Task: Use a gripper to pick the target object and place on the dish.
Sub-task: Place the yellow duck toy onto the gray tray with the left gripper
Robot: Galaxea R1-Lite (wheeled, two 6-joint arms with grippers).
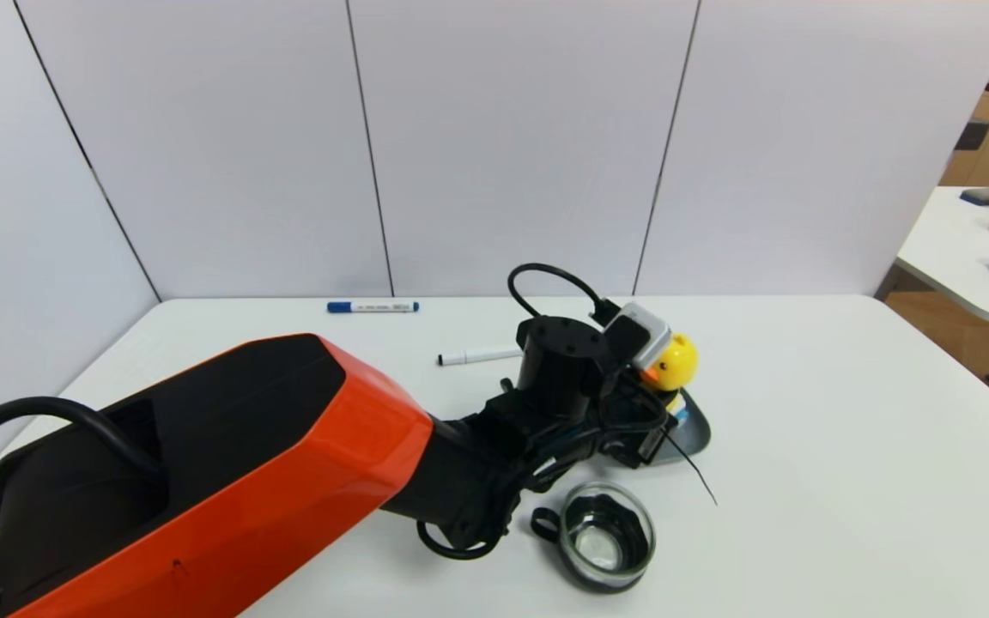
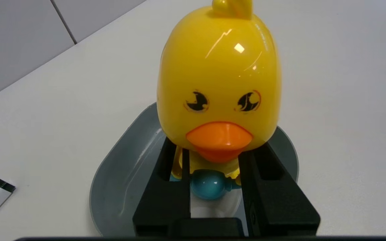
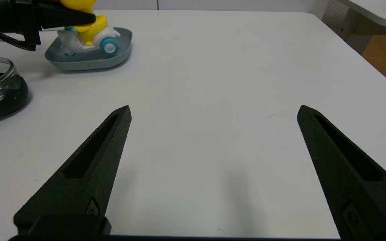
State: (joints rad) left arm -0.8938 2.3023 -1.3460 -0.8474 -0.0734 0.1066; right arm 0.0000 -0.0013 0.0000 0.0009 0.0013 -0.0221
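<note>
- Left gripper (image 2: 214, 167) at centre of the head view, fingers (image 2: 166, 190) clamped on the lower body of the duck toy (image 2: 218, 87), just under the beak, likely to keep the round head clear of the pads.
- Duck toy on the grey dish (image 2: 119, 177), centre of the left wrist view; in the right wrist view, upper left, wheels seem to rest on the dish floor, though contact hard to confirm.
- Placement judged nearly complete; release and a lift clear remaining.
- Right gripper (image 3: 213, 110) parked low over bare table (image 3: 213, 67), fingers spread wide, holding nothing, well apart from the dish.
- Glass cup (image 1: 606, 536) near the dish, lower centre of the head view: a risk on withdrawal.
</note>
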